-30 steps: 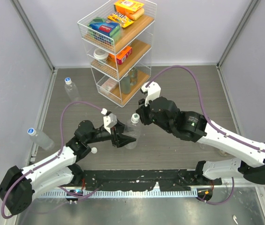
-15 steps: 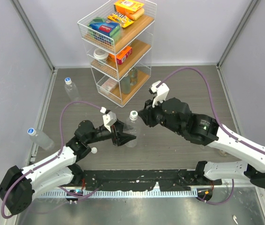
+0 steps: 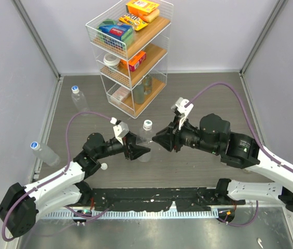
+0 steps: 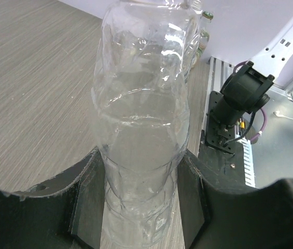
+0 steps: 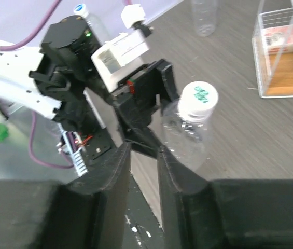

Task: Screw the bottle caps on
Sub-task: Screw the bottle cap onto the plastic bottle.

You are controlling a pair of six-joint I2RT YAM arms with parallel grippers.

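One bottle (image 4: 141,129), its top cropped, sits within the left end effector (image 4: 138,194).

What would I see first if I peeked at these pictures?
Your eye lands on the clear bottle in the middle of the table, with a white cap on top, squeezed by the left gripper. The right gripper points at it from the other side, holding nothing. At the back, a wire rack of colourful boxes stands out too.

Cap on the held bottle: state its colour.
White cap with a small green mark on top; the right wrist view shows it best.
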